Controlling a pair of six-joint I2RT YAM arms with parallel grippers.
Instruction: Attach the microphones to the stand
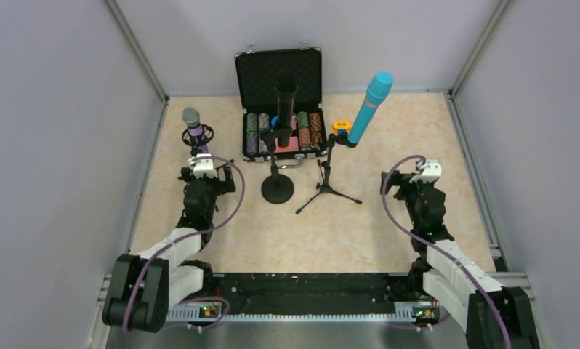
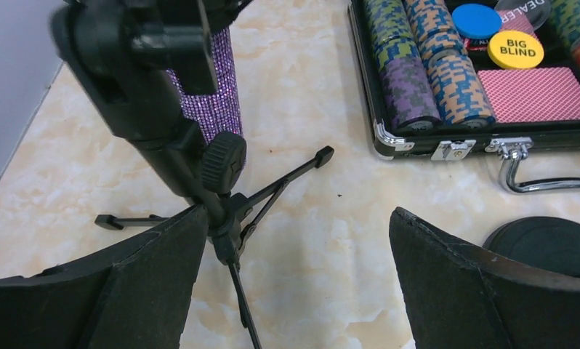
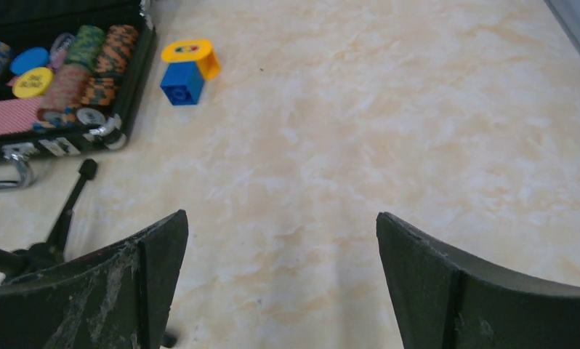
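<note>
Glittery purple microphone (image 1: 194, 127) stands clipped in its small black tripod (image 2: 229, 218) near the worktop's (image 1: 389, 233) left wall. The left claw (image 2: 294, 218), released, gapes just beside that tripod. Black stick microphone (image 1: 286, 98) and all-cyan microphone (image 1: 371, 105) sit on centre stands (image 1: 329, 182). The right claw (image 3: 281, 218), released, faces open marble near the right edge.

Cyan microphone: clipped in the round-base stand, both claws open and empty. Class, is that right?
No. The top view shows the cyan microphone clipped in the tripod stand; the left claw and right claw are open and empty.
</note>
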